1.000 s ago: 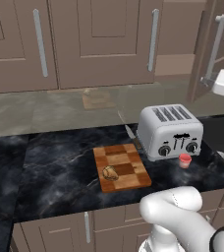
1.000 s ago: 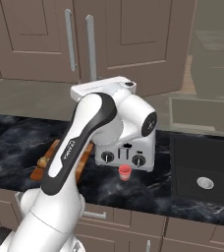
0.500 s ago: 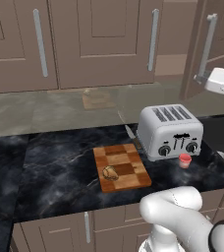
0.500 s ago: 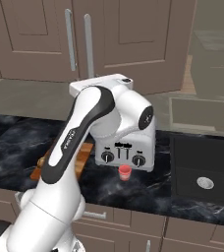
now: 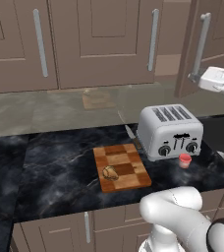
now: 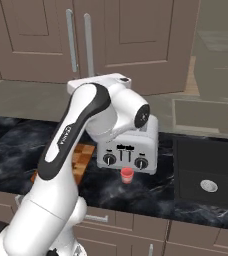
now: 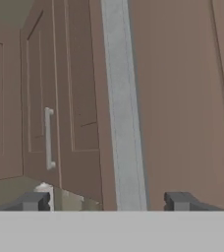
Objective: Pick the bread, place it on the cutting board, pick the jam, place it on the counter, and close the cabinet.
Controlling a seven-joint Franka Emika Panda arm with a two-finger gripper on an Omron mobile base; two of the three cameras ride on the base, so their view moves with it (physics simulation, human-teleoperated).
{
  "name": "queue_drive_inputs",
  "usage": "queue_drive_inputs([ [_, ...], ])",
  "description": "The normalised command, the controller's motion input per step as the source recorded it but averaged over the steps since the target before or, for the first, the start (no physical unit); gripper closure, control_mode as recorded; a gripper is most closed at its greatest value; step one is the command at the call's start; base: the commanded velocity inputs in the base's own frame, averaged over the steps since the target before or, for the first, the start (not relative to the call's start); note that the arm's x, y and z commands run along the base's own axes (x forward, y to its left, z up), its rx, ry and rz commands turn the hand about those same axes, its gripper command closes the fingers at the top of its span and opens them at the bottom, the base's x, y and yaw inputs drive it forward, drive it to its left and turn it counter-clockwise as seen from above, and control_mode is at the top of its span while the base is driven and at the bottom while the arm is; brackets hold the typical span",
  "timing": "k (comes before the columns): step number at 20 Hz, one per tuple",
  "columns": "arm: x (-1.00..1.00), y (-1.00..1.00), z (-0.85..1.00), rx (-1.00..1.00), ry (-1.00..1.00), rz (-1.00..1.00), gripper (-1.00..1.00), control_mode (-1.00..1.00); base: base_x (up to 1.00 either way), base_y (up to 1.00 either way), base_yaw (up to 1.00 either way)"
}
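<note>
I see my two-finger gripper [image 7: 106,201] with its dark fingers spread wide, empty, either side of the long silver bar handle [image 7: 124,103] on the taupe-brown cabinet's half-open door [image 5: 210,44]. The golden-brown round bread [image 5: 110,173] sits on the checkered wooden cutting board [image 5: 122,167]. The small pinkish-red jam jar [image 5: 184,160] stands on the black marble counter [image 5: 55,172], just before the silver toaster [image 5: 169,131].

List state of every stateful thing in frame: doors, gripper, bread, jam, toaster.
cabinet: right door ajar, swung outward; the other doors shut.
gripper: open, handle of the ajar door between the fingertips.
bread: on the cutting board.
jam: upright on the counter, in front of the toaster.
toaster: slots empty.
</note>
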Motion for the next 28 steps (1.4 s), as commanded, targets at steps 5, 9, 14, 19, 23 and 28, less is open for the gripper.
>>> queue_drive_inputs([
  [5, 0.31, 0.23, 0.00, 0.00, 0.00, -0.04, -1.00, -1.00, 0.00, 0.00, 0.00],
  [9, 0.34, 0.22, 0.00, 0.00, 0.00, -0.04, -1.00, -1.00, 0.00, 0.00, 0.00],
  [14, 0.38, 0.15, 0.00, 0.00, 0.00, -0.03, -1.00, -1.00, 0.00, 0.00, 0.00],
  [19, 0.44, 0.16, 0.00, 0.00, 0.00, -0.01, -1.00, -1.00, 0.00, 0.00, 0.00],
  [23, 0.45, 0.22, 0.00, 0.00, -0.01, 0.00, -1.00, -1.00, 0.00, 0.00, 0.00],
  [28, 0.50, 0.28, 0.00, 0.00, -0.01, 0.00, -1.00, -1.00, 0.00, 0.00, 0.00],
])
